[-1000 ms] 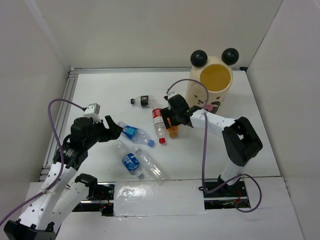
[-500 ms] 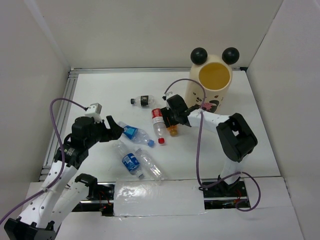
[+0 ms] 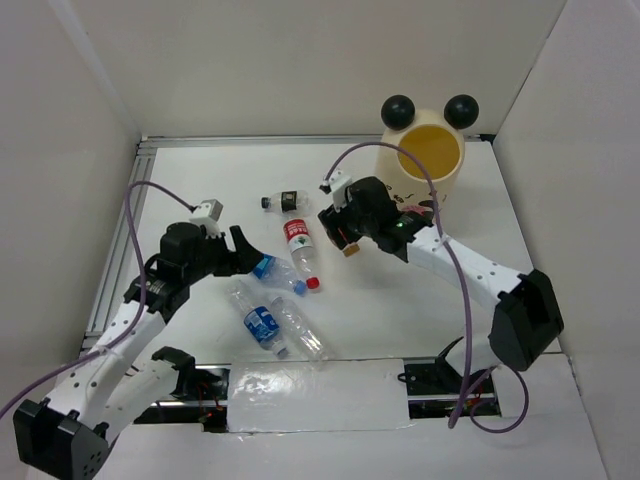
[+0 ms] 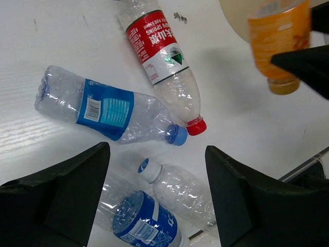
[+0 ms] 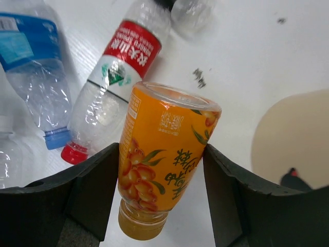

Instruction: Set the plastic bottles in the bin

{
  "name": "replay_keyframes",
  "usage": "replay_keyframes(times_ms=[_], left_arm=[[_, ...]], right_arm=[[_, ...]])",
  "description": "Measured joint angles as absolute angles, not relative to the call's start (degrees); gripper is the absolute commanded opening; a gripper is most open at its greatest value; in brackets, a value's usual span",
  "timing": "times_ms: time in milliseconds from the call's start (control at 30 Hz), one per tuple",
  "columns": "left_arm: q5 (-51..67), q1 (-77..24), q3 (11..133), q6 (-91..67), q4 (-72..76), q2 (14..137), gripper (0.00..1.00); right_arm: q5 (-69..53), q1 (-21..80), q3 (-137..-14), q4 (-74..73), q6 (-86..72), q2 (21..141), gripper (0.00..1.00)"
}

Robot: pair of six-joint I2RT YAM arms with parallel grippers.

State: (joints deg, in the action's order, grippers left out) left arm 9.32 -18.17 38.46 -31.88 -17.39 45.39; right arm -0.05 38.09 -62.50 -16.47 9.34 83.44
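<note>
Near the bin [image 3: 450,195], right pincer [image 3: 346,236] grips the half-hidden orange bottle [image 5: 164,159]; left pincer [image 4: 157,154] spread wide.

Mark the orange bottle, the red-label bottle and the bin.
orange bottle [image 5: 164,154], right wrist view, on its label
red-label bottle [image 4: 154,46], left wrist view, on red label
bin [image 3: 430,118], top external view, far rim between ears

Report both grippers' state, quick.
Left gripper: open, holding nothing.
Right gripper: closed on the orange bottle.
</note>
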Motion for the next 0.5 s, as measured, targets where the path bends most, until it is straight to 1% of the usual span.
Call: replay_keyframes(times_ms=[167, 300, 500], left_arm=[[9.8, -20.4, 38.9, -31.7, -13.6, 52.9, 0.87], [9.3, -22.6, 40.5, -32.0, -11.2, 60.5, 0.87], [8.6, -26.2, 44.1, -33.3, -7.6, 68.5, 0.87]], right_arm=[[-1.5, 36.9, -65.7, -17.3, 13.0, 77.2, 0.26], [-1.7, 34.7, -71.7, -16.1, 14.3, 74.7, 0.26], [-5.3, 21.6, -73.9, -9.1, 15.7, 69.8, 0.26]])
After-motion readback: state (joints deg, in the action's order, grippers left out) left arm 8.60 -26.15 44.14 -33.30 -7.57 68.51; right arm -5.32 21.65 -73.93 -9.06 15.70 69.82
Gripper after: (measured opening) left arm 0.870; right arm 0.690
